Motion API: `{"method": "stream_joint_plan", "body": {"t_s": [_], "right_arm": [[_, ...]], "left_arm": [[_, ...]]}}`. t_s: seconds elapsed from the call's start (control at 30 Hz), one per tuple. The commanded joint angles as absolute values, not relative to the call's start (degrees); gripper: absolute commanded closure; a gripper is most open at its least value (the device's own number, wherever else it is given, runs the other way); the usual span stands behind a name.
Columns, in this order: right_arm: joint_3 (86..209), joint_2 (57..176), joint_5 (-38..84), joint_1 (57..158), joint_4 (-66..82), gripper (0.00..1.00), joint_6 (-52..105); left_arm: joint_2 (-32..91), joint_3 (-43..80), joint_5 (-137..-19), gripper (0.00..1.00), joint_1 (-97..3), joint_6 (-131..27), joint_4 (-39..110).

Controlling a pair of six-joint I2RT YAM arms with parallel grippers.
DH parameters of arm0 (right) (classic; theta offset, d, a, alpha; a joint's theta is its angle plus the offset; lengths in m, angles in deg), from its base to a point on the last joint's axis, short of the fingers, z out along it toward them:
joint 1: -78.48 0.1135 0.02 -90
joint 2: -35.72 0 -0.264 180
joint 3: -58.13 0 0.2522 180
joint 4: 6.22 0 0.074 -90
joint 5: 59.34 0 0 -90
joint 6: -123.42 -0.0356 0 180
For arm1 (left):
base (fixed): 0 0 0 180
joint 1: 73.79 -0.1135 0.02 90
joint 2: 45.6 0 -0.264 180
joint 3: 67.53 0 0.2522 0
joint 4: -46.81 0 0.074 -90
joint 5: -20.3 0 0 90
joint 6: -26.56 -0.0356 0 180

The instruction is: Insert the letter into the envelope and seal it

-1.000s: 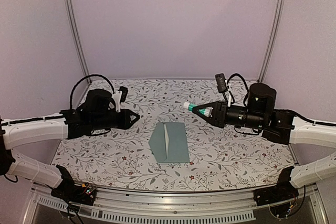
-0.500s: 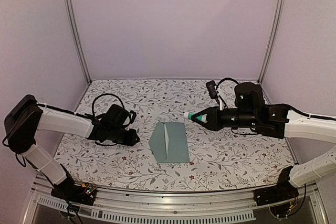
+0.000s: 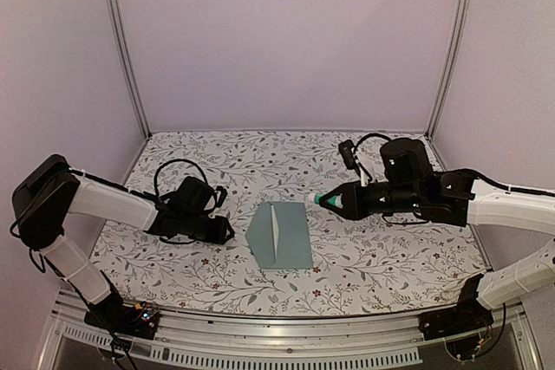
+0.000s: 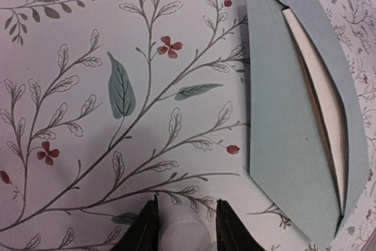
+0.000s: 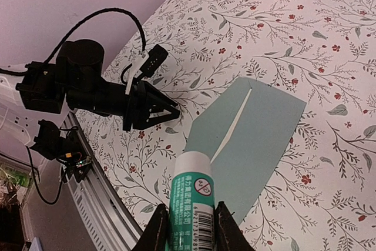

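Note:
The pale teal envelope (image 3: 279,236) (image 4: 282,116) (image 5: 252,133) lies flat mid-table, its flap open to the left and its mouth slightly ajar. A whitish strip (image 4: 320,92) shows in the slit; whether it is the letter or the envelope's inside I cannot tell. My right gripper (image 3: 342,204) (image 5: 188,218) is shut on a green-and-white glue stick (image 5: 191,195), its tip (image 3: 319,200) hovering by the envelope's far right corner. My left gripper (image 3: 227,231) (image 4: 187,210) rests low on the table left of the envelope. A translucent white cap (image 4: 187,233) sits between its slightly parted fingers.
The table (image 3: 381,249) wears a floral-patterned cloth. Lilac walls and metal posts (image 3: 121,49) close in the back and both sides. The metal rail (image 3: 286,335) with the arm bases runs along the near edge.
The left arm dropped to the table and slid toward the envelope, and its jaws parted a little around the cap. The right gripper carried the glue stick lower and left, nearer the envelope.

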State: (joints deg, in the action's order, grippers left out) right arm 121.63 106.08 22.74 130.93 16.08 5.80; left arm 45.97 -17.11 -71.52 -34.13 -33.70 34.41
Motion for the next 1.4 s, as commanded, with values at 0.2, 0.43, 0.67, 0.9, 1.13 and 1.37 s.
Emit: {"method": "stream_joint_plan", "body": {"t_s": [0.2, 0.43, 0.67, 0.9, 1.13, 1.37], "right_arm": [[124.6, 108.0, 24.5, 130.9, 18.7, 1.0, 6.6], [126.0, 111.8, 23.3, 130.9, 19.1, 1.0, 6.8], [129.5, 121.0, 22.8, 130.8, 18.9, 1.0, 7.2], [129.8, 127.4, 20.6, 128.5, 17.7, 1.0, 6.9], [128.3, 129.3, 17.9, 127.2, 15.7, 1.0, 6.7], [130.1, 132.2, 15.5, 127.2, 14.2, 1.0, 6.4]], "left_arm": [[42.4, -17.4, -70.0, 0.55, -34.5, -33.8, 33.2], [34.9, -13.2, -65.7, 0.62, -33.5, -34.3, 29.0], [42.9, -6.5, -77.0, 0.85, -33.6, -35.8, 40.2], [59.1, 3.5, -89.0, 0.95, -33.8, -35.2, 47.8], [69.5, 11.0, -93.7, 0.97, -33.6, -36.5, 46.9], [74.8, 13.8, -91.4, 1.0, -33.2, -38.8, 41.7]]}}
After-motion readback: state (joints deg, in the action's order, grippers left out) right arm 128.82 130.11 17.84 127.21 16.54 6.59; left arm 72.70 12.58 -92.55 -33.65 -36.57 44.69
